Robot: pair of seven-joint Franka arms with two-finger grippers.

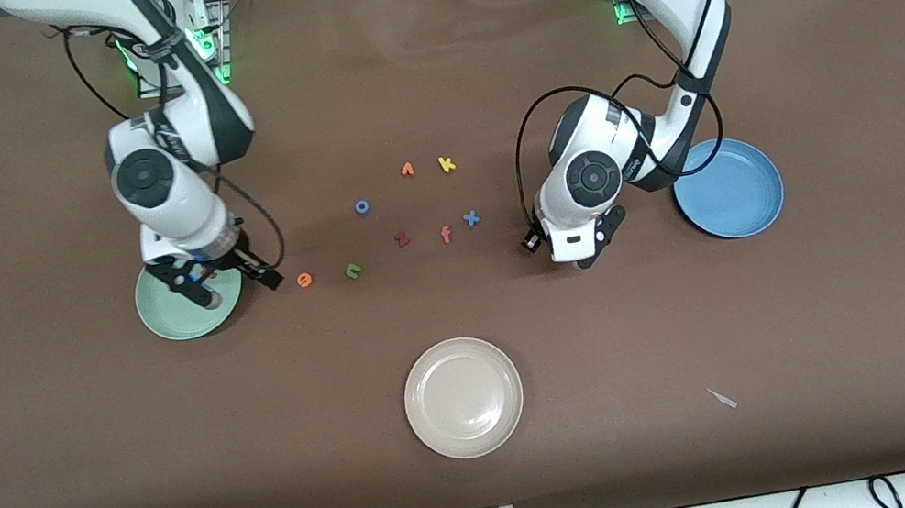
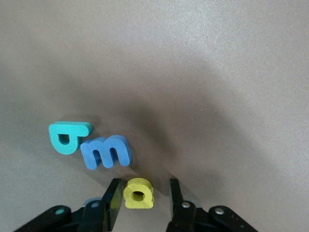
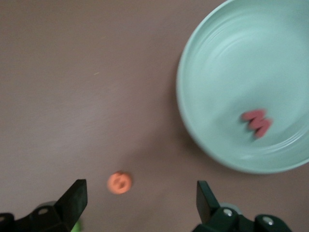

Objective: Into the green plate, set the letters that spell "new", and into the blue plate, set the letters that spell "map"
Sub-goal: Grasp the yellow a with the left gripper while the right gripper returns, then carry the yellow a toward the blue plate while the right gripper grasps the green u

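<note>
My left gripper (image 2: 143, 197) is low over the table beside the blue plate (image 1: 730, 191), open, its jaws on either side of the yellow rounded letter (image 2: 139, 193) with a gap at one finger. The periwinkle m (image 2: 106, 151) and teal letter (image 2: 69, 136) lie just ahead of it. My right gripper (image 3: 141, 193) hangs wide open and empty over the rim of the green plate (image 1: 165, 316), on the side toward the loose letters. The salmon w (image 3: 257, 122) lies in the green plate (image 3: 231, 63). The orange e (image 1: 304, 280) and green n (image 1: 353, 270) lie on the table beside that plate.
A beige plate (image 1: 464, 396) sits nearer the front camera at mid-table. Other loose letters lie mid-table: a dark red z (image 1: 401, 239), salmon f (image 1: 445, 235), blue x (image 1: 470, 218), blue o (image 1: 361, 207) and yellow k (image 1: 446, 165).
</note>
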